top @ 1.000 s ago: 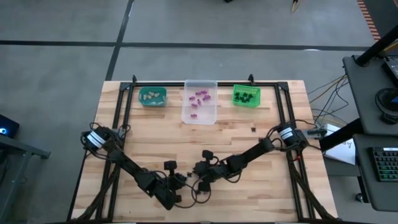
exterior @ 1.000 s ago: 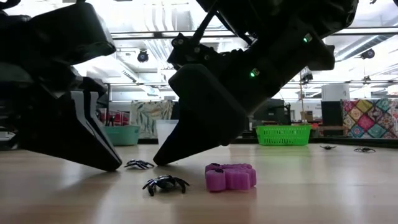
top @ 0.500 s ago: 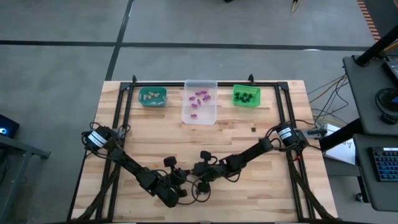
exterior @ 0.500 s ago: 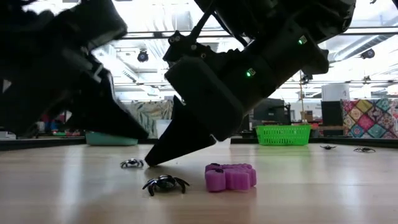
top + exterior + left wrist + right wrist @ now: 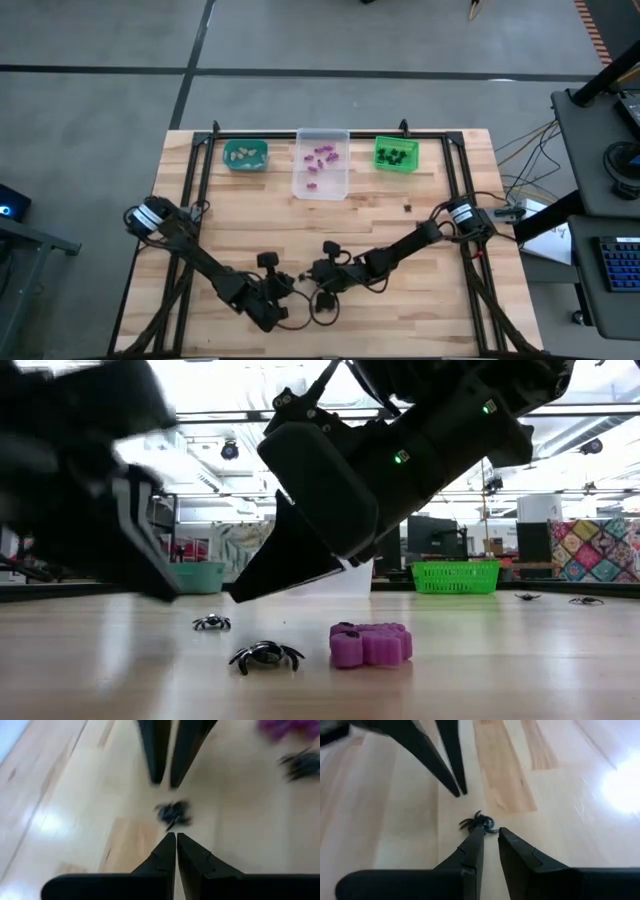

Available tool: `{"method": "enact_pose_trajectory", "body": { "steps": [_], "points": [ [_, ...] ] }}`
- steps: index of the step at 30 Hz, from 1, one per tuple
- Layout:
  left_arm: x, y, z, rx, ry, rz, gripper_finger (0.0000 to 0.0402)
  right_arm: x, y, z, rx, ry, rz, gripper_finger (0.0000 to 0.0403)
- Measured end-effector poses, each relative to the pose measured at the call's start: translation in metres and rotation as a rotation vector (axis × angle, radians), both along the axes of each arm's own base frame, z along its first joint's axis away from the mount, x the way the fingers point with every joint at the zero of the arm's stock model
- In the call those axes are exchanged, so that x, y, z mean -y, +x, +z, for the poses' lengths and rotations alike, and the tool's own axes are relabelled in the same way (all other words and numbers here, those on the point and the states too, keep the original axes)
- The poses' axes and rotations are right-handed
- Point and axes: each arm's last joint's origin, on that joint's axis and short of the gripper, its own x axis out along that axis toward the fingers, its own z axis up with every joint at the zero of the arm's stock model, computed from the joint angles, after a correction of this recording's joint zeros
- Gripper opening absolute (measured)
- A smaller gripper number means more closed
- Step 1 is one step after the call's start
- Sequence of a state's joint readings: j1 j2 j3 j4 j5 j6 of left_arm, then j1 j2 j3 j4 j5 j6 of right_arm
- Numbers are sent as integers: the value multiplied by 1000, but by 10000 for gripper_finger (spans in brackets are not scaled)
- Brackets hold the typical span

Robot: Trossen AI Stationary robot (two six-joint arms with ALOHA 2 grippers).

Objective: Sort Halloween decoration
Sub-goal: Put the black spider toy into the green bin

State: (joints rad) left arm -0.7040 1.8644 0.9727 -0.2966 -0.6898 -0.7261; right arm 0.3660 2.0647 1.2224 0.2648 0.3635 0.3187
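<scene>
High view: both arms meet low at table's near middle; teal bin [image 5: 245,155], clear bin [image 5: 321,175], green bin [image 5: 396,155] line far edge.

Low view: small black spider [image 5: 211,623], larger spider [image 5: 266,655], purple trinket [image 5: 371,644] lie loose on wood, apart.

Left wrist: left gripper [image 5: 176,838] fingers pressed together, empty, spider just ahead.

Right wrist: right gripper [image 5: 490,833] fingers slightly apart, tips at spider, not clamped.

Judgement: pickup step; next needs closing squarely on spider, then carrying to green bin.

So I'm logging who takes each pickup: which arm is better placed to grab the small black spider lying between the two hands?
Right. Its hand sits slightly open just short of the spider. The left hand is shut, with a gap to it.
</scene>
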Motion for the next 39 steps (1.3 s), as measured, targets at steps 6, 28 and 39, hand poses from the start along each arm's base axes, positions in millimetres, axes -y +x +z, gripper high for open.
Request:
{"method": "enact_pose_trajectory", "body": {
  "steps": [6,28,39],
  "points": [
    [-8,-3,-18,11,-6,69,0,2,1,-5,-10,12,-21,52],
    [-1,6,-11,222,4,118,0,1,5,-10,34,39,-23,52],
    [-2,-3,26,187,-30,19,0,1,3,14,63,43,-22,52]
  ]
}}
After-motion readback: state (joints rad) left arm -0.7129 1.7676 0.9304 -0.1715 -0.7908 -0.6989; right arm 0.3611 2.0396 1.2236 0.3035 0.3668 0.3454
